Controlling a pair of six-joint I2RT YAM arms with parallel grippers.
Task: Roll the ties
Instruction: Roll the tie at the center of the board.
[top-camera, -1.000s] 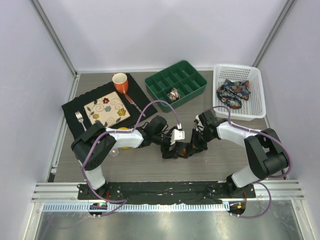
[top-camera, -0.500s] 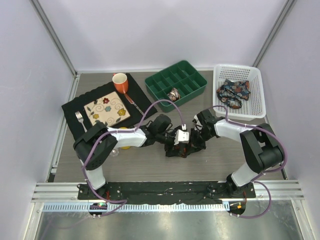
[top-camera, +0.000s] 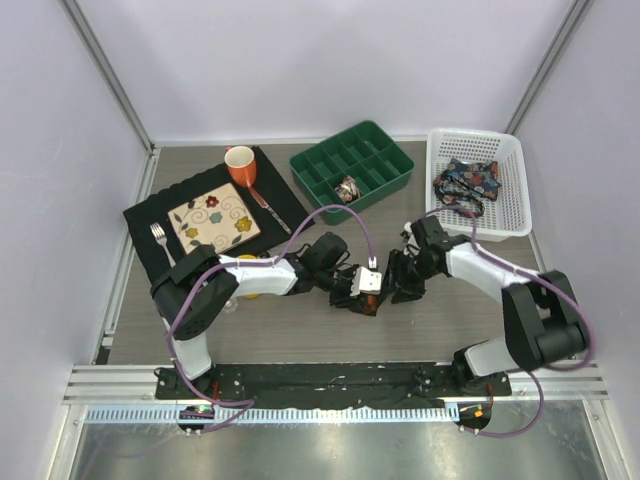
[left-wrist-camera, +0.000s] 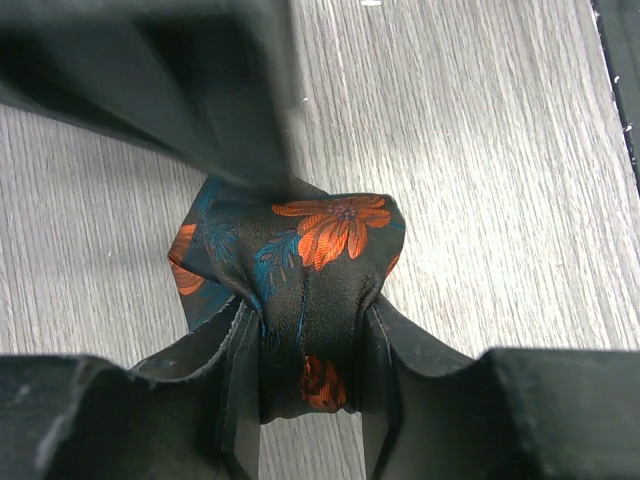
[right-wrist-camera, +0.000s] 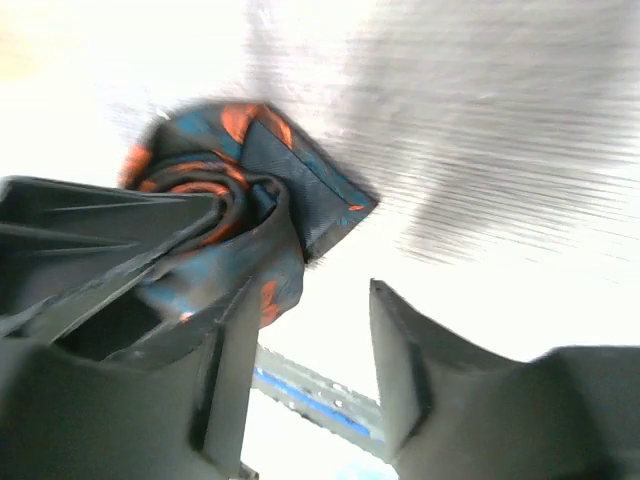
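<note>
A rolled tie, dark with orange flowers and teal leaves, sits on the wooden table at the middle. My left gripper is shut on it, with one finger pressing each side of the coil. My right gripper is open with nothing between its fingers. The same tie lies just to the left of that gripper's left finger. In the top view the right gripper stands close to the right of the left gripper. Another coiled tie rests in the green tray, and a loose patterned tie lies in the white basket.
A green compartment tray stands at the back centre and a white basket at the back right. At the left lies a black placemat with a flowered plate, an orange cup and a fork.
My right gripper has opened and let go of the tie, drawing back a little to the right. My left gripper has closed round the coil.
</note>
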